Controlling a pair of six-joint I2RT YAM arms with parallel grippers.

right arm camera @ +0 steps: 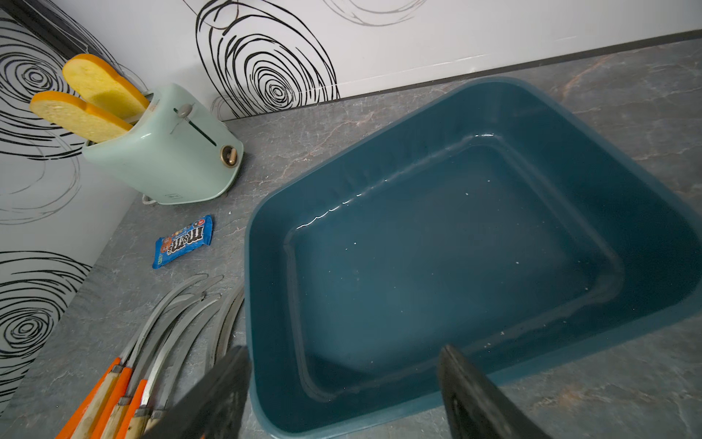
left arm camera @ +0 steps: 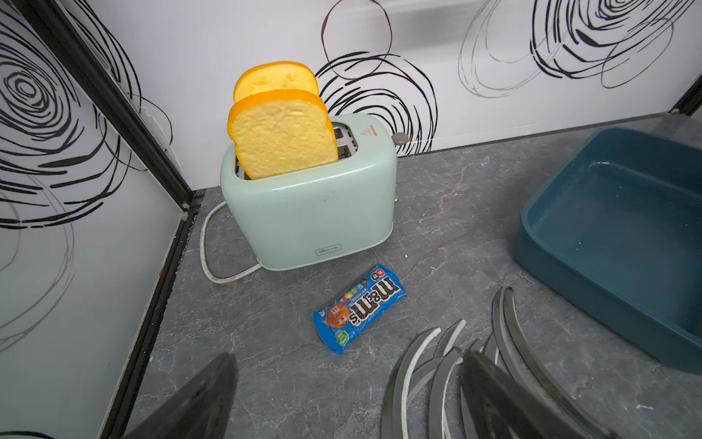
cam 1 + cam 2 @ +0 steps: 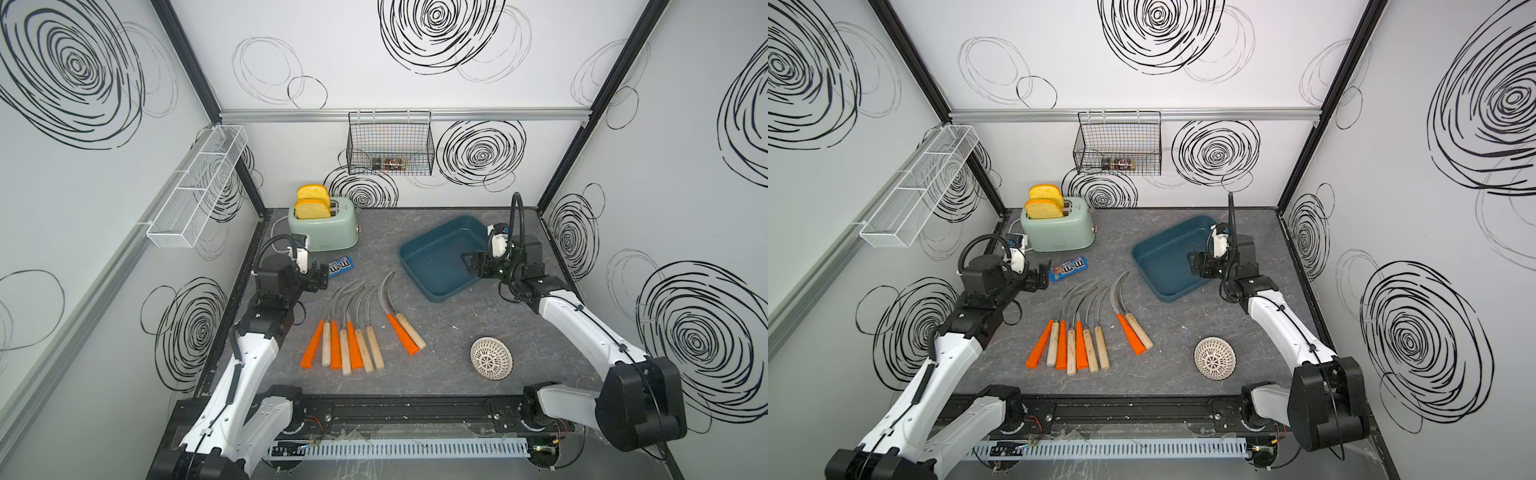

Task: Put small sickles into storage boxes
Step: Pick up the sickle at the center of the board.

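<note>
Several small sickles [image 3: 347,332] [image 3: 1077,332] lie side by side in mid-table, orange and pale wooden handles toward the front, and two more [image 3: 399,320] lie just right of them. Their grey blades show in the left wrist view [image 2: 418,365] and in the right wrist view [image 1: 167,323]. The storage box [image 3: 436,262] [image 3: 1167,257] [image 1: 418,266], a dark teal tray, sits empty at the back right. My right gripper [image 3: 468,264] [image 1: 342,387] hangs open over the tray's near-right part, holding nothing. My left gripper [image 3: 322,276] [image 2: 349,399] is open and empty, left of the blade tips.
A mint toaster [image 3: 322,226] with two bread slices stands at the back left, and a blue M&M's packet [image 3: 340,266] lies in front of it. A white lattice bowl [image 3: 491,358] sits front right. A black wire basket [image 3: 390,149] and a white mesh shelf [image 3: 195,187] hang on the walls.
</note>
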